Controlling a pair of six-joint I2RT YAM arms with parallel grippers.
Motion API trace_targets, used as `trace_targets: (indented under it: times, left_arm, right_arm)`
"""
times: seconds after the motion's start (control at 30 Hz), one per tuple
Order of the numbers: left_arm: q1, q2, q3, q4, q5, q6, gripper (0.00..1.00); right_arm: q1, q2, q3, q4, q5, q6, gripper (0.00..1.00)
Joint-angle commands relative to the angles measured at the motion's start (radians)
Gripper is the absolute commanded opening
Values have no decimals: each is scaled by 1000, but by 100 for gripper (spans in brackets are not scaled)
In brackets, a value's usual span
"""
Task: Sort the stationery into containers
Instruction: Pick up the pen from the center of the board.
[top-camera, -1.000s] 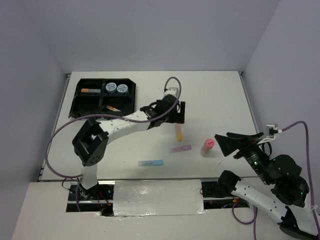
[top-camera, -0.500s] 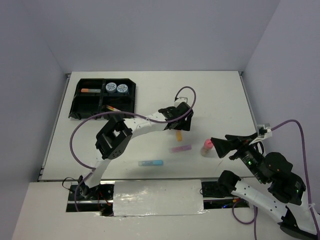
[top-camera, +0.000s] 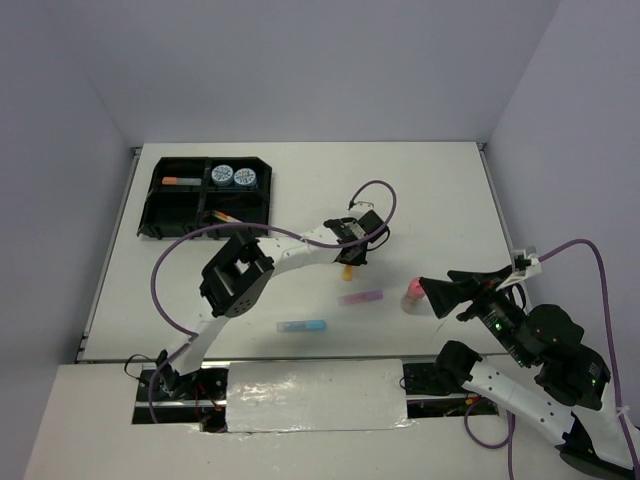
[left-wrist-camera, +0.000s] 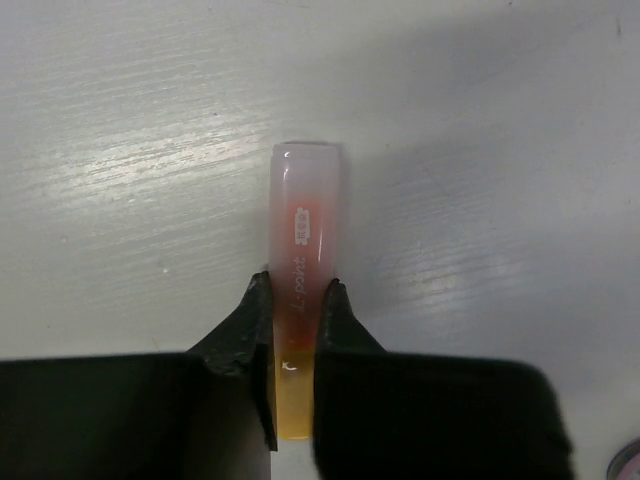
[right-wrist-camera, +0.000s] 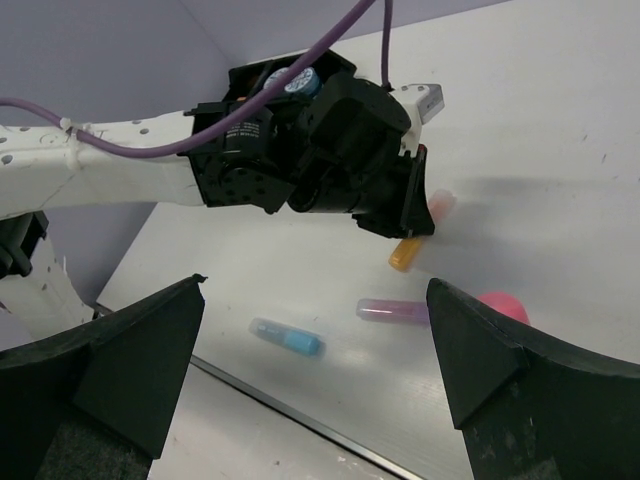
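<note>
My left gripper (top-camera: 351, 256) is shut on the orange highlighter (left-wrist-camera: 305, 225), jaws clamped across its pink barrel with the pale end sticking out ahead, at table level mid-table. The right wrist view shows that gripper (right-wrist-camera: 410, 215) and the highlighter's orange end (right-wrist-camera: 403, 254). A purple highlighter (top-camera: 361, 297) and a blue highlighter (top-camera: 301, 326) lie nearer the front edge. My right gripper (top-camera: 432, 296) stands open and holds nothing, high above the table. The black tray (top-camera: 160, 212) at the back left holds two tape rolls (top-camera: 233, 176) and pens (top-camera: 226, 216).
An orange-tipped pen (top-camera: 182, 181) lies in the tray's back left compartment. A purple cable (top-camera: 372, 190) loops above the left wrist. Walls close the table off at the back and sides.
My left gripper came down over the orange highlighter and shut on it. The right gripper shifted slightly left toward the pink-capped bottle.
</note>
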Motion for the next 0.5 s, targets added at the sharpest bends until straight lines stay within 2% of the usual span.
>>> trace_targets:
  times: [0.0,0.07,0.17,0.27,0.33,0.37,0.47]
  left_arm:
    - [6,-7,9,-72,-42,12,0]
    - [25,-49,-29,-62,-77,13,0]
    - [104,-198,-120,4,-77,30,0]
    - [273,-394,-181,35,-45,36,0]
    - [352,-453,-206,37,-25,36,0]
    - [425,-505,-212,63,5,52,0]
    - [531,-554,-187,55,42,67,0]
  right_arm:
    - [0,-13,2,46,-11,-24,100]
    - [0,-16,-1,48,-11,-26,100]
    - [2,-22,-4,49,-12,-29,100]
    - [3,-27,-9,54,-14,-32,100]
    - [-1,-28,-12,55,-16,-35,100]
    - [2,-30,-15,61,-19,-38,100]
    - [0,-33,-22,74,-19,-46,100]
